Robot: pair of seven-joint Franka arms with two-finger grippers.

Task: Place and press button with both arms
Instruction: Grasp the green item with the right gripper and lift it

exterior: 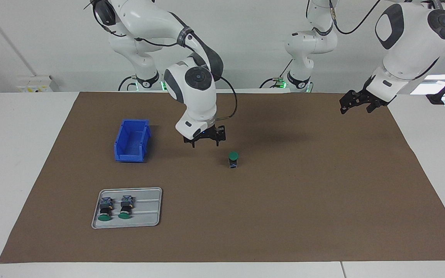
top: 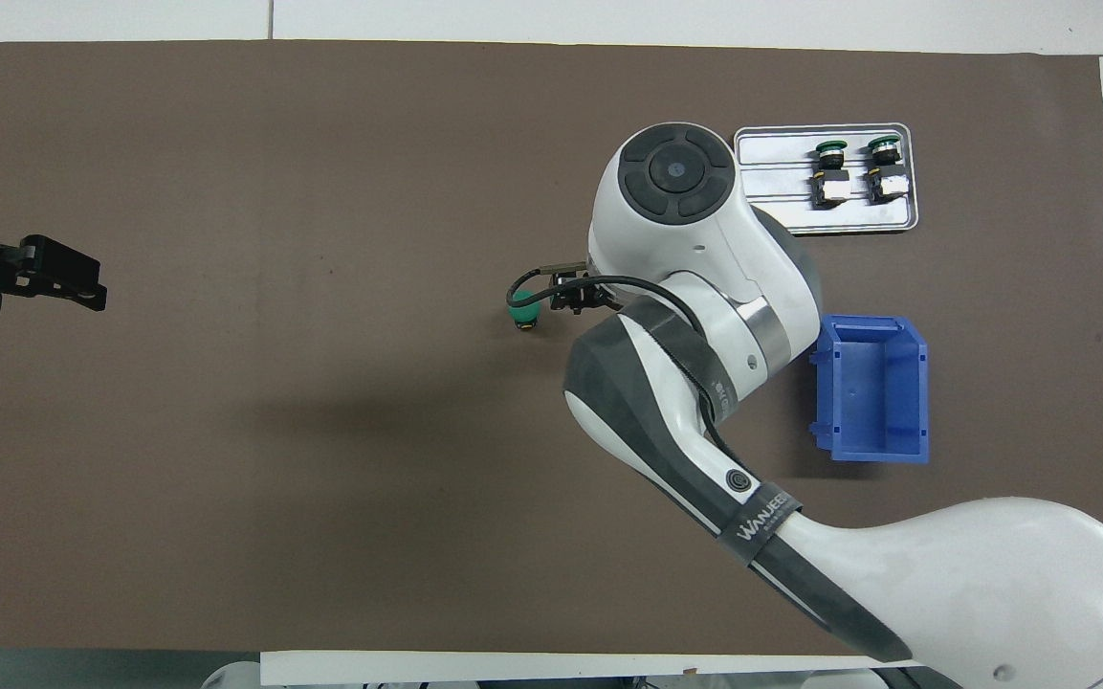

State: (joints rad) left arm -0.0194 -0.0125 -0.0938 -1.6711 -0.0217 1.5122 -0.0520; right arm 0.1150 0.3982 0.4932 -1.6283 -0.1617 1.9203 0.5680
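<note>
One button (exterior: pixel 233 159) stands upright on the brown mat near the middle of the table, green cap up; from overhead the button (top: pixel 524 312) shows just past the right arm's wrist. My right gripper (exterior: pixel 205 145) hangs open a little above the mat beside it, toward the right arm's end, with nothing between its fingers. In the overhead view the right gripper (top: pixel 570 295) is mostly covered by its own arm. My left gripper (exterior: pixel 355 110) waits raised and open over the mat's edge at the left arm's end, also seen as the left gripper (top: pixel 97 287) from above.
A grey tray (exterior: pixel 149 220) (top: pixel 771 220) holds two more buttons (exterior: pixel 104 210) (exterior: pixel 126 207) lying on their sides, toward the right arm's end and farthest from the robots. A blue bin (exterior: pixel 131 141) (top: pixel 871 388) sits nearer the robots than the tray.
</note>
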